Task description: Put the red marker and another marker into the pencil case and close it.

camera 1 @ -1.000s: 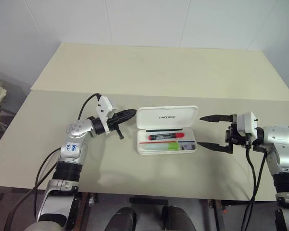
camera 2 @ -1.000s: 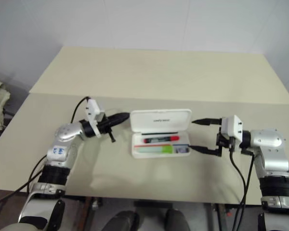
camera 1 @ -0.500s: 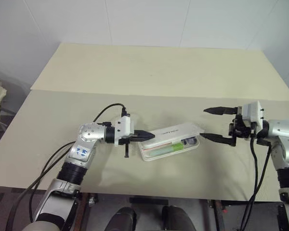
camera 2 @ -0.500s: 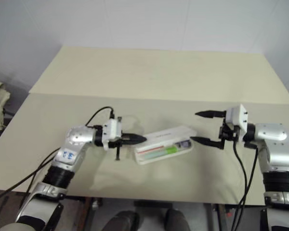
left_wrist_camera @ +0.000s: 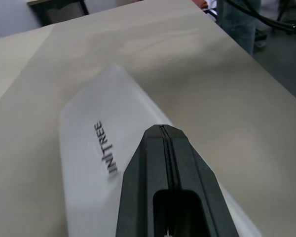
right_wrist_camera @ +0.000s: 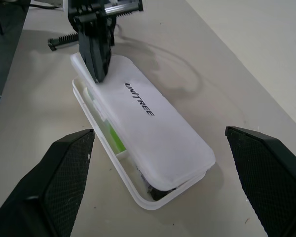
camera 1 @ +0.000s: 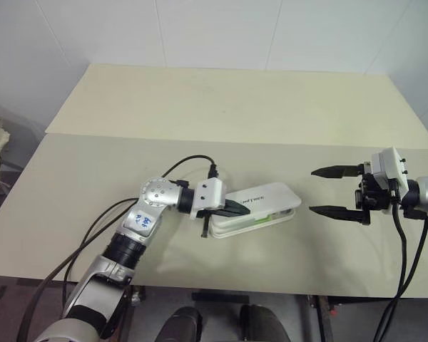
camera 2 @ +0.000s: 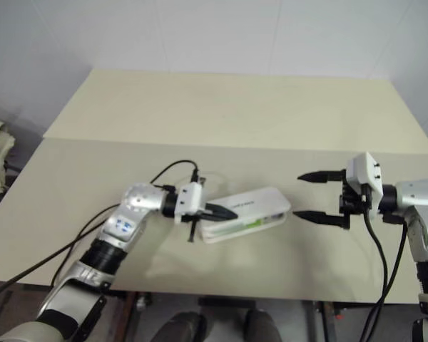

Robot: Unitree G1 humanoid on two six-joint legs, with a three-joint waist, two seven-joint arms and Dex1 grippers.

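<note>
I am pressing my left end effector (camera 1: 237, 207), its two fingers closed tight together and gripping nothing, down on the lid of the case (camera 1: 260, 207) near its left end. In the left wrist view the closed fingertips are lying on the white lid just beside the dark lettering. The case is sitting on the table (camera 1: 221, 114) in front of me, slanted, with its right end farther from me than its left. The lid is lying low over the tray but is not fully shut: a gap is showing along the near edge. Through that gap the green marker (right_wrist_camera: 113, 137) is lying inside the tray along its near side. At the case's right end something dark is showing under the lid, but I cannot tell whether it is the red marker.

I am holding my right end effector (camera 1: 337, 191) spread wide and empty, hovering over the table well to the right of the case, its fingertips pointing toward the case and touching nothing.
</note>
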